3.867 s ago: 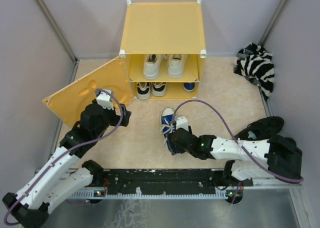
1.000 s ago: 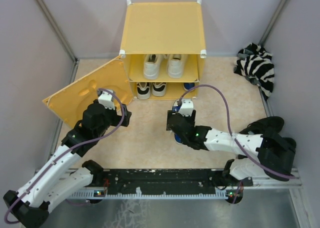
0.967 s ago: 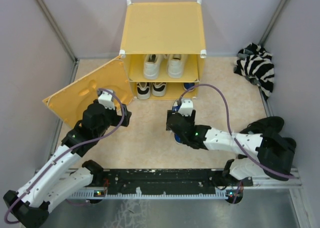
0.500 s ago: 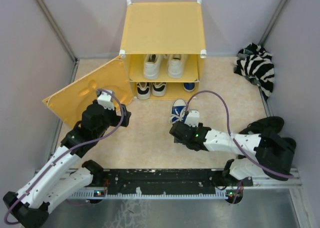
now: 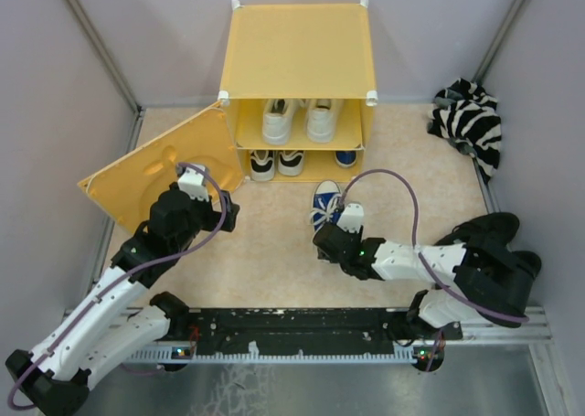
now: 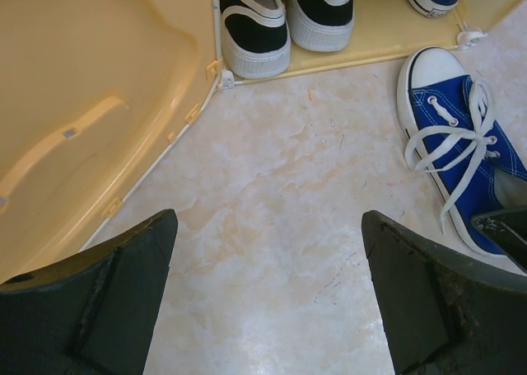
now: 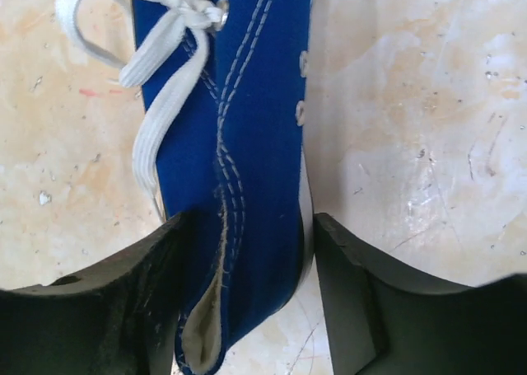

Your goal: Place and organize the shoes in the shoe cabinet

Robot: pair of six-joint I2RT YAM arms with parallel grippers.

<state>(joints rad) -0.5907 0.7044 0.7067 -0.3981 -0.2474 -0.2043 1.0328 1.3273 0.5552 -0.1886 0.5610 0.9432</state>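
Slippage risk — right pincer [image 7: 249, 227] straddles soft heel of blue sneaker [image 7: 247, 95], lower centre, clamped or not unclear; left pincer [image 6: 268, 227] wide open, empty.

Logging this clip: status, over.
Left gripper open, hovering by door. Right gripper astride blue shoe at heel, grip unclear. Nothing between shoe and cabinet.

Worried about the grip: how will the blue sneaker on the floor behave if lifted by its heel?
The blue sneaker looks like soft canvas, so its heel collar will probably squash under a pinch. Held there, the toe may droop. The loose white laces will likely dangle.
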